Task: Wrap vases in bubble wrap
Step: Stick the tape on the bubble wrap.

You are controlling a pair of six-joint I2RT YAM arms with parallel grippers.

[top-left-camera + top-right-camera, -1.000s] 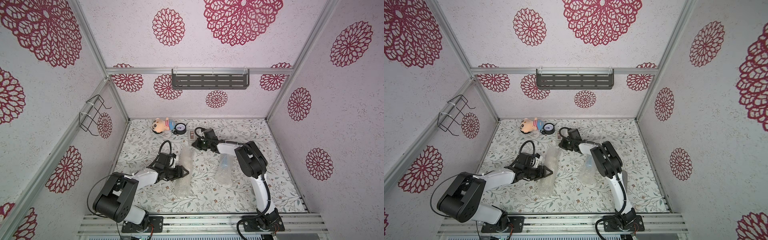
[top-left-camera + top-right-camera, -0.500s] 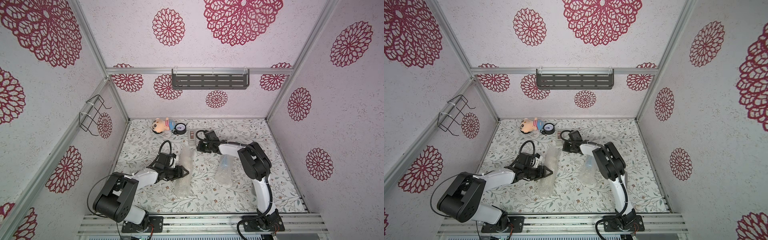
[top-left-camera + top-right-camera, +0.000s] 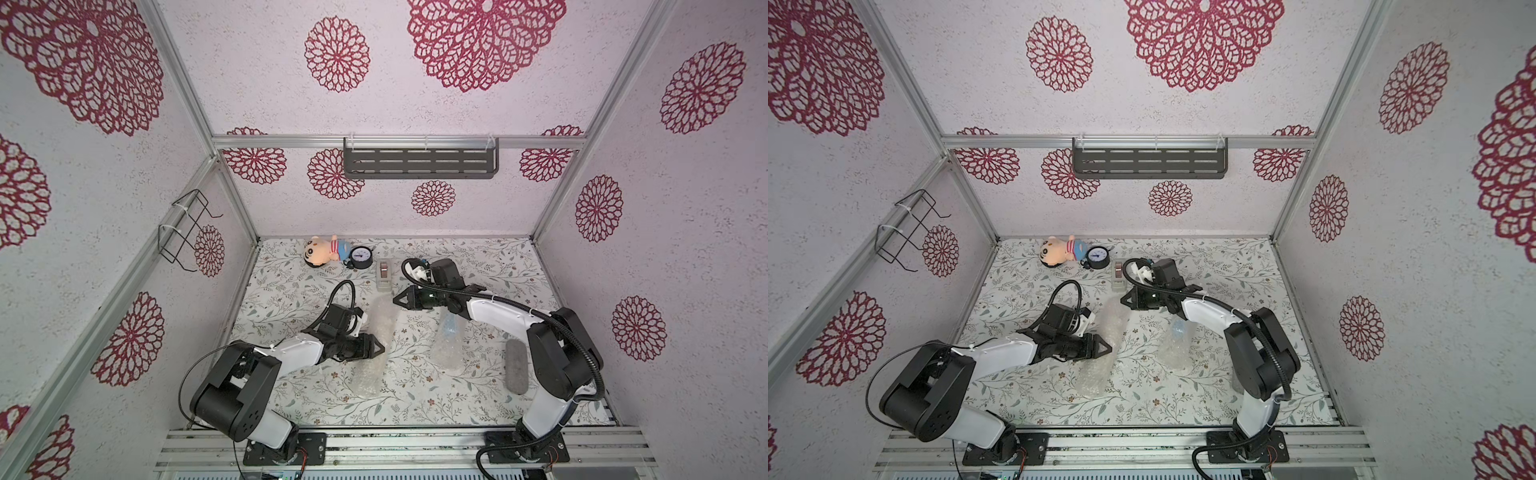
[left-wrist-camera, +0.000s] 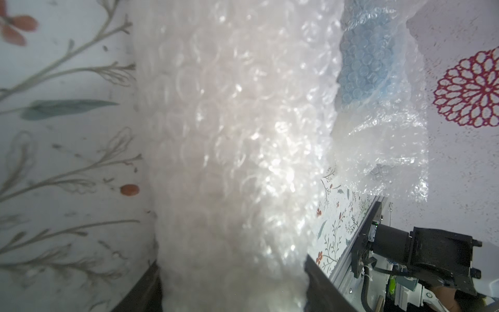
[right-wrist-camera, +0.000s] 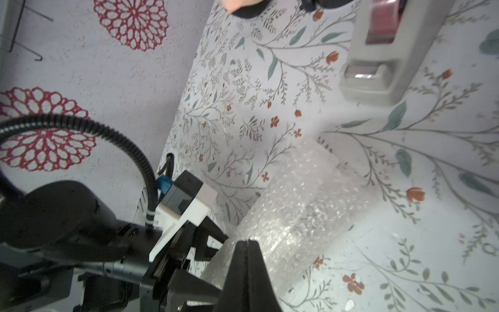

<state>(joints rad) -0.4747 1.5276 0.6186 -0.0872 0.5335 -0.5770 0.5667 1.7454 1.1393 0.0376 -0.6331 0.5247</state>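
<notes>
The dial (image 3: 361, 257) is too small for us to read. The left wrist view shows us the left gripper (image 3: 380, 346) clamped on the long bubble wrap roll (image 4: 229, 135), perhaps with something pale inside, and beyond it the blue vase (image 4: 361, 62) in a second wrap sheet (image 4: 383, 140). The right gripper (image 5: 244, 243) is pinched together, most likely on a thin piece of tape, by that roll's far end; contact is unclear.

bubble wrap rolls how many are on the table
2. One roll lies mid-table in the left hand; the second roll lies nearer the right arm, a blue vase showing through it. I see no others.
</notes>
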